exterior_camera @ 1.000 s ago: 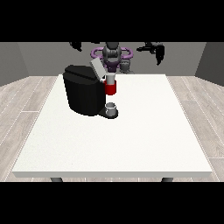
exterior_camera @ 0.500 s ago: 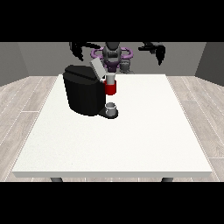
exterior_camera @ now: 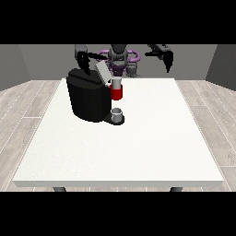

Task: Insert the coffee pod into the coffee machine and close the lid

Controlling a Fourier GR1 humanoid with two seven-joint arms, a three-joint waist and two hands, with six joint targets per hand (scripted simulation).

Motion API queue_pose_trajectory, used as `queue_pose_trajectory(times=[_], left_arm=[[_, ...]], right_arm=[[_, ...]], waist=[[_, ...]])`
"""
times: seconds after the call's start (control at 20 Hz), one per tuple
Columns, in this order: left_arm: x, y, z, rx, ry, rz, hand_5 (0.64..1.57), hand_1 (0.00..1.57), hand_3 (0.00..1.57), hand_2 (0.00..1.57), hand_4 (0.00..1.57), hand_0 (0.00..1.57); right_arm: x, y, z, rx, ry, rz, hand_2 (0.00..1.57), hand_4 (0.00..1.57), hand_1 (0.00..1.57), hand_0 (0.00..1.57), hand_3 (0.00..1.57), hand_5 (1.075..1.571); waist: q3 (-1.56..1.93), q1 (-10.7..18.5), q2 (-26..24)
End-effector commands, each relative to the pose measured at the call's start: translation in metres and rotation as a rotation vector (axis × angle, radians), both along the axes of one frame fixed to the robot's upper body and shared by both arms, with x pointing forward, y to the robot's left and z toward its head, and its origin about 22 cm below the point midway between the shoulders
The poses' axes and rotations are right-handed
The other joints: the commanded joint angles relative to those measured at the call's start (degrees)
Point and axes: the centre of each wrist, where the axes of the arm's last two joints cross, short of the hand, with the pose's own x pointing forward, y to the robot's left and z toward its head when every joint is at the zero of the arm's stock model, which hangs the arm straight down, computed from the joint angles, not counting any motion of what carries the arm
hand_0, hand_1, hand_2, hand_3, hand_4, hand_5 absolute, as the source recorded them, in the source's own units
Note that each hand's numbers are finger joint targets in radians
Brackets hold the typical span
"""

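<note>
White counter (exterior_camera: 138,147) carries a black coffee machine (exterior_camera: 88,99) at far left, lid (exterior_camera: 103,71) tilted up, pod (exterior_camera: 116,83) upright at its front. Both robot hands (exterior_camera: 83,60) (exterior_camera: 167,59) hang in the air, empty; finger spread unclear.

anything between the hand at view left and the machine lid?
Nothing visible. The hand at the view's left hangs just above the coffee machine, and the raised lid is beside it with open air between them.

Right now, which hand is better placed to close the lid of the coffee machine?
The robot's right hand, at the view's left: it hangs just above the coffee machine beside the raised lid. The other hand is far off.
</note>
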Motion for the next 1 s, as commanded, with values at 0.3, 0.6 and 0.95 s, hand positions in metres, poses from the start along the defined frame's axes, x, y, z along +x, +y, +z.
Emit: queue_pose_trajectory(times=[0.3,0.6,0.95], left_arm=[[-0.011,0.014,0.021,0.027,-0.037,0.068,1.571,0.00,0.00,0.00,0.00,0.00],[-0.008,0.005,0.030,0.004,-0.069,0.012,1.571,0.00,0.00,0.00,0.00,0.00],[-0.011,-0.012,0.032,0.051,-0.058,0.024,1.571,0.00,0.00,0.00,0.00,0.00]], right_arm=[[0.016,0.023,0.002,-0.035,-0.006,0.073,0.00,0.00,0.00,0.00,0.00,1.571],[0.038,0.022,0.030,-0.045,-0.052,0.056,0.00,0.00,0.00,0.00,0.00,1.571],[0.046,0.045,0.039,-0.069,-0.056,0.075,0.00,0.00,0.00,0.00,0.00,1.571]], waist=[[0.00,-2.0,2.2],[0.00,-0.6,5.6],[0.01,0.8,4.9]])
